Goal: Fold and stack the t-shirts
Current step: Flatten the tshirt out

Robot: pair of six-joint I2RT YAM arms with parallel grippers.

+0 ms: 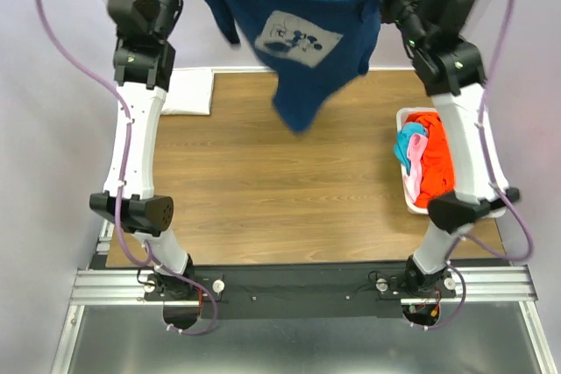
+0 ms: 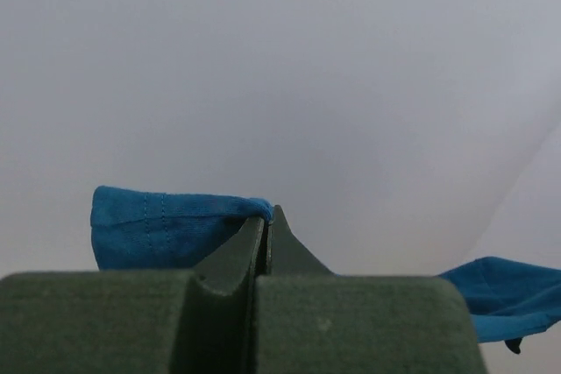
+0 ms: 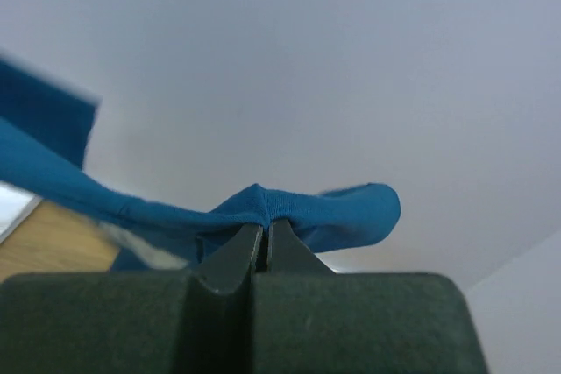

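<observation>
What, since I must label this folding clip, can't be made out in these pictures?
- Top view: where each arm grips the navy t-shirt; the wrists and the top edge hide it.
- Top view: how many shirts fill the basket; the right arm covers part.
- Top view: the white t-shirt; the left arm overlaps its edge.
- Wrist views: the rest of the navy t-shirt; only parts of it show around the shut fingers.

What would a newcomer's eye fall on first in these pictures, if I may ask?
The navy shirt hangs in the air over the table's far edge, stretched between the left gripper and right gripper, both shut on it. At right, a white basket holds colourful shirts.
</observation>
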